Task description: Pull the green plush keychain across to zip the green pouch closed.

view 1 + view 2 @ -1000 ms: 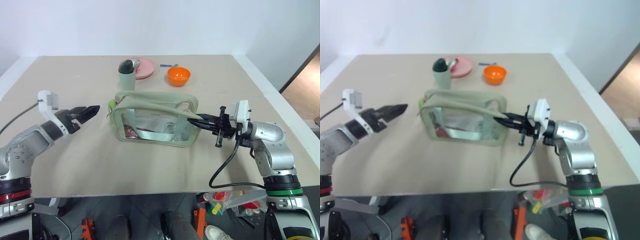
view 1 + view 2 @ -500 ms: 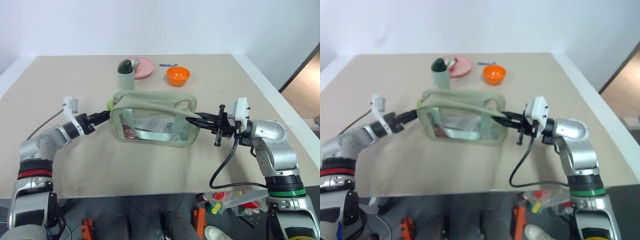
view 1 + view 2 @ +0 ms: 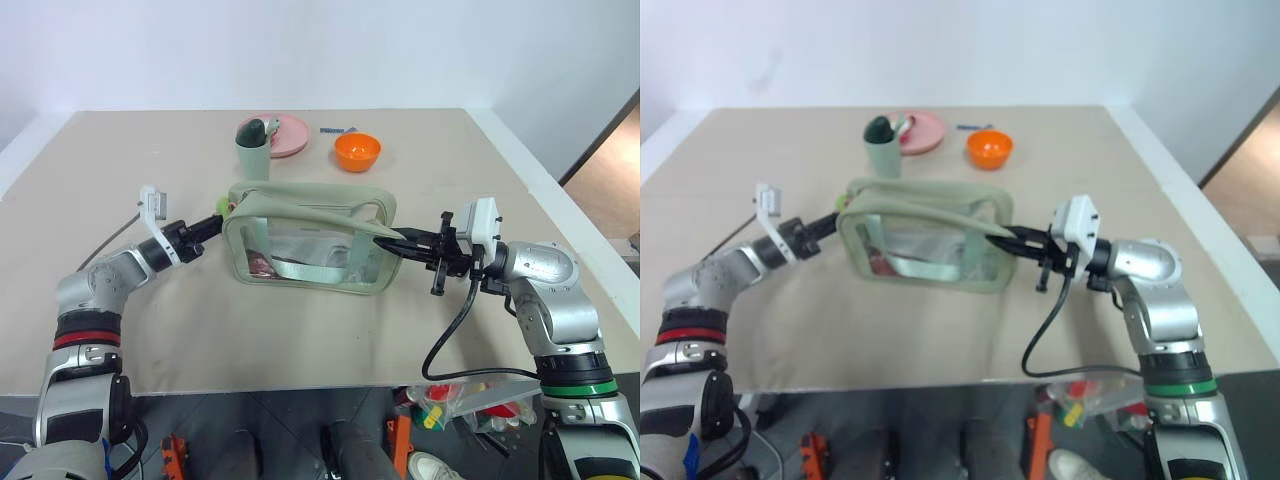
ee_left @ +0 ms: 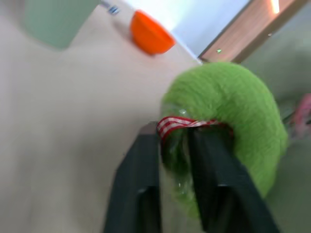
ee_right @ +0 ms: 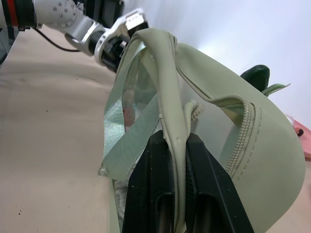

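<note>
At the left end of the green pouch, the left gripper had its two black fingers pinched on the green plush keychain; the wrist view showed the fuzzy charm and a red-checked ribbon squeezed between the jaws, with most of the plush bulging beyond the tips. The keychain sat at the pouch's left top corner, so the zip looked not yet drawn across, though the teeth themselves were too small to read from the head views.

Pouch lay on the table, between the two jaws, window panel facing the robot. Beyond it stood a pale green cup, a pink plate and an orange bowl, well apart from the work.

At the right end, the right gripper had jaws pressed together on the pouch's top rim, which ran up between its fingers.

Judgement: step in hand was the pull. Best done in line with the zip track, towards the right jaws, level and steady, with the right grip bracing the pouch. Plush is soft; a jerk could slip it from the pinch.
</note>
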Robot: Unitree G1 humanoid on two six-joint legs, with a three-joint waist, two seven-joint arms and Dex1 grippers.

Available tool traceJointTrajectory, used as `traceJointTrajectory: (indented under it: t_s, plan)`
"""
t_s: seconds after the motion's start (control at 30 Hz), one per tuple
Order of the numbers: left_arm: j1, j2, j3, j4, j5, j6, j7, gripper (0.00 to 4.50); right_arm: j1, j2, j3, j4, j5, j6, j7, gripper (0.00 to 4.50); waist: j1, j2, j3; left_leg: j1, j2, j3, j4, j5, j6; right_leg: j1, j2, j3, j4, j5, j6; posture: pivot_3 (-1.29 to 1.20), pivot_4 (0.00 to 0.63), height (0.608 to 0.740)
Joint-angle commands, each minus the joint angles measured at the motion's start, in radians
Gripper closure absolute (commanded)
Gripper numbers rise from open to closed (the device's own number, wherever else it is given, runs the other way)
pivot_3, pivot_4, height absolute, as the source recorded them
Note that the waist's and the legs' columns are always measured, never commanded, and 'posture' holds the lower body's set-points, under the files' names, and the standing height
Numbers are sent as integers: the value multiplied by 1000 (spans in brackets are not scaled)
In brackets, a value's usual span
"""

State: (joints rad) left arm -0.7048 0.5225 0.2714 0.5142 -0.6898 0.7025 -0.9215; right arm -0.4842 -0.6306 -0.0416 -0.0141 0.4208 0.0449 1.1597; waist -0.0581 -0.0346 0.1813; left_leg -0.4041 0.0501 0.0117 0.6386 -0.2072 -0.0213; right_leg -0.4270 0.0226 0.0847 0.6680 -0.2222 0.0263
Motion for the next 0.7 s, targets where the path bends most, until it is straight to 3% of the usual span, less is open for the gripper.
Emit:
traceJointTrajectory:
  t_s: [0.03,0.4,0.7]
  plan:
    - [3,12,36,-109,-46,42,4,4429,-8,-10,-6,-9,3,-18,14,4500,0,0,0,0,0,0,0,0,0,0,0,0,0,0,0,0,150,740]
    - [2,74,143,-492,-247,257,134,4429,-16,-2,0,43,-4,-52,33,4500,0,0,0,0,0,0,0,0,0,0,0,0,0,0,0,0,150,740]
    - [-143,9,59,-556,-236,208,218,4429,-23,-2,3,65,-11,-72,41,4500,1,0,0,1,-1,0,1,1,-2,1,-1,0,0,1,1,0,150,740]
